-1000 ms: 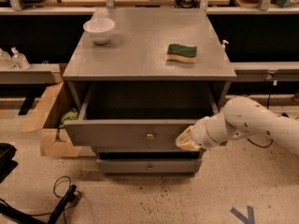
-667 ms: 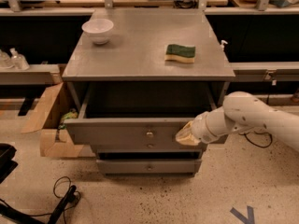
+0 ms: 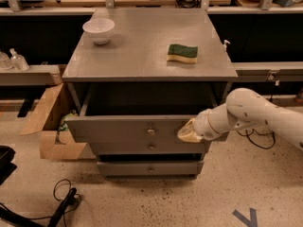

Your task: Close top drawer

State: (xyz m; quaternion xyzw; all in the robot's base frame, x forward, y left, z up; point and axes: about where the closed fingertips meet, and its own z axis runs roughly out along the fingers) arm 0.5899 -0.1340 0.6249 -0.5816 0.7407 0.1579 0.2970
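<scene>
The top drawer (image 3: 123,129) is a wide grey drawer pulled partly out of the grey cabinet, its dark inside showing. It has a small brass knob (image 3: 150,131) at the centre of its front. My gripper (image 3: 188,133) is at the end of the white arm coming from the right and rests against the right part of the drawer front. Two shorter, narrower drawers (image 3: 150,167) sit below it.
On the cabinet top (image 3: 142,56) stand a white bowl (image 3: 98,30) at the back left and a green and yellow sponge (image 3: 182,53) at the right. An open cardboard box (image 3: 45,122) stands on the floor at the left. Cables (image 3: 61,202) lie on the floor at the front left.
My gripper has moved a little toward the cabinet along the right part of the drawer front. The drawer sits slightly further in than before.
</scene>
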